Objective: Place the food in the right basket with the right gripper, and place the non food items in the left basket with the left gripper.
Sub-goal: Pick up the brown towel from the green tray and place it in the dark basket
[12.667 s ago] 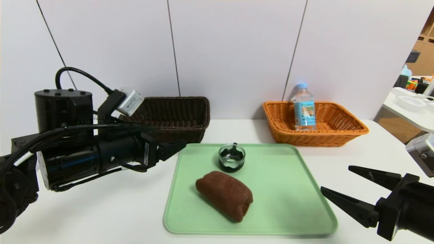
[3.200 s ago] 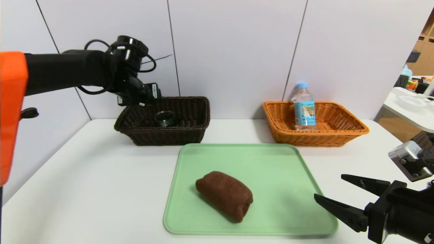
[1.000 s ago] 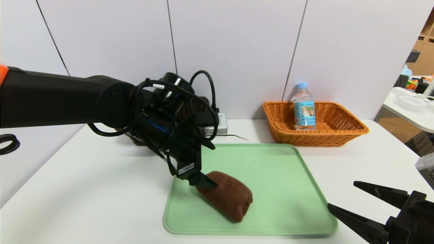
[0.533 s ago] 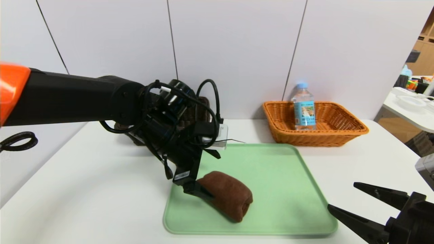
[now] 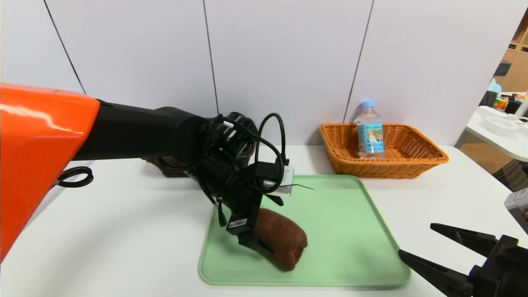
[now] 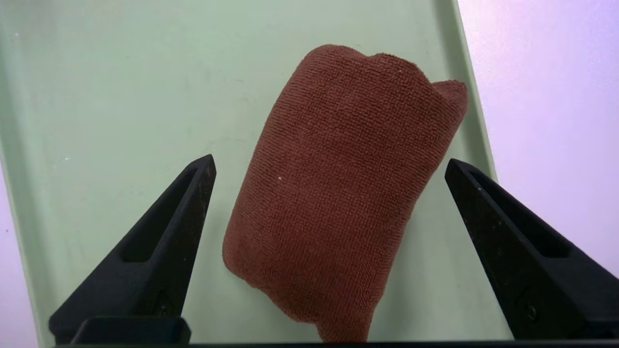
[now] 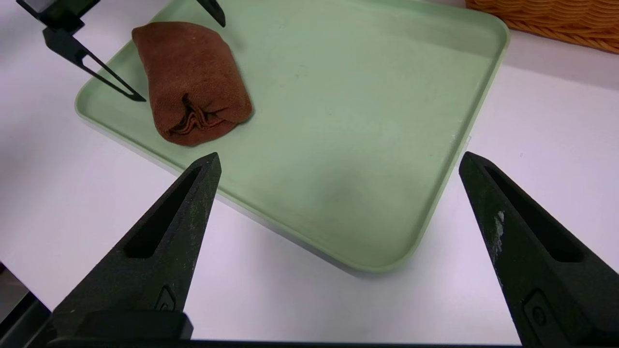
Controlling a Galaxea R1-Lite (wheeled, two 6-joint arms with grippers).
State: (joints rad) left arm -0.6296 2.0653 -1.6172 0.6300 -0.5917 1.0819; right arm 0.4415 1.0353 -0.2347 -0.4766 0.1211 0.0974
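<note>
Rolled terry towel [image 6: 338,193], smooth tray [image 6: 96,72]

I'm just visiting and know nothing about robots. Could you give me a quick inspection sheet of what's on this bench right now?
Surface: white table, green tray in the middle.
Job's things: brown towel on the tray; bottle upright in the orange basket; dark basket mostly hidden behind the left arm.
Clutter: nothing seen.
Hands: left hand open, straddling the towel; right hand open, beside the tray.
Cables: black loops on the left wrist.
Surroundings: white wall panels.
</note>
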